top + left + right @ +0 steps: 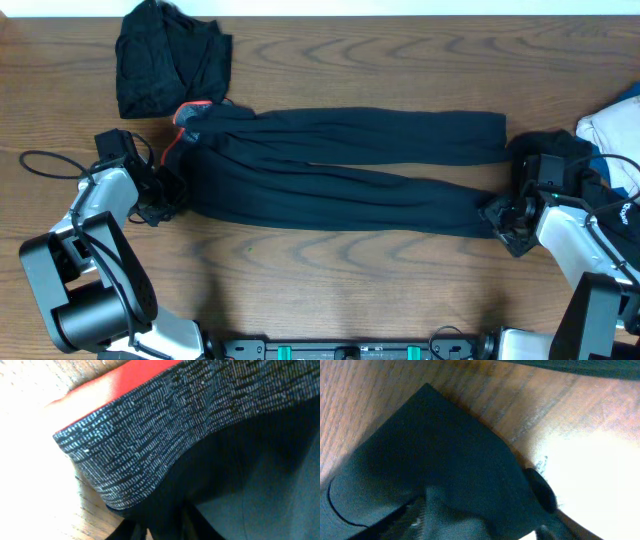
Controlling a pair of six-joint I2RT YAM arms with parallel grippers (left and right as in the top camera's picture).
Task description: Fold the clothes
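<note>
The black trousers lie stretched across the table, waist to the left, legs to the right. A coral-red inner band shows at the waist. My left gripper sits at the waist's near corner. In the left wrist view the speckled waistband and red band fill the frame, and dark cloth runs down between the fingers of my left gripper, not yet pinched. My right gripper is at the near leg's end. Its fingers stand apart around the black hem.
A second black garment lies bunched at the back left. White and blue clothes are piled at the right edge, with a dark heap beside them. Bare wood runs along the front.
</note>
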